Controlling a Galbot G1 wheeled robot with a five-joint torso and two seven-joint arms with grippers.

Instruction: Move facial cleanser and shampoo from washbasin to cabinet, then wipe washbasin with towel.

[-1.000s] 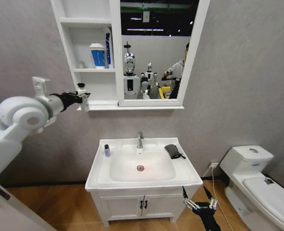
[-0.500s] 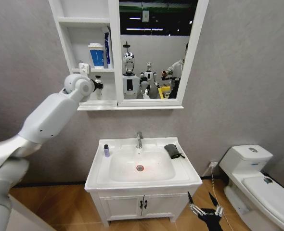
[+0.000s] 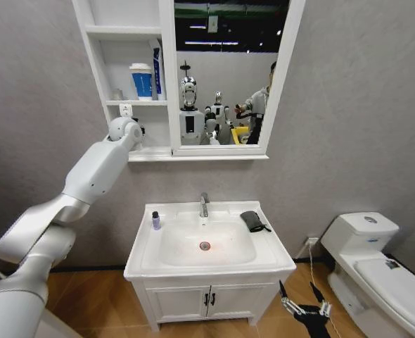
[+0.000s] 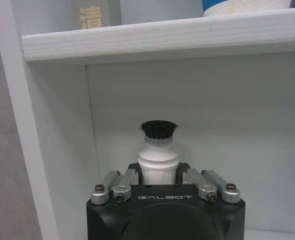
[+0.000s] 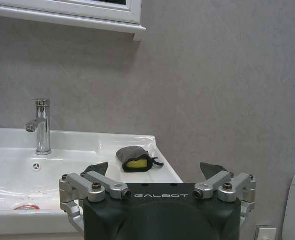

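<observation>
My left gripper [image 3: 140, 131] reaches into the lowest open shelf of the white cabinet [image 3: 168, 77]. In the left wrist view the left gripper [image 4: 158, 169] is opening around a white bottle [image 4: 158, 156] with a black cap, upright under the shelf board [image 4: 162, 34]. A small purple bottle [image 3: 155, 220] stands on the washbasin [image 3: 207, 264] at its left rim. The dark towel [image 3: 253, 220] lies on the right rim, and the towel [image 5: 135, 159] also appears in the right wrist view. My right gripper [image 3: 303, 304] hangs open low beside the basin's front right corner.
A blue-and-white cup [image 3: 142, 79] and a tall tube [image 3: 157, 67] stand on the cabinet's middle shelf. The chrome tap [image 3: 204, 205] rises at the basin's back. A white toilet [image 3: 376, 260] stands to the right, and the two-door vanity cupboard [image 3: 207, 299] is below.
My left arm has swung rightward from beside the cabinet into its lowest shelf, carrying the white bottle. The right gripper has drifted slightly to the right.
</observation>
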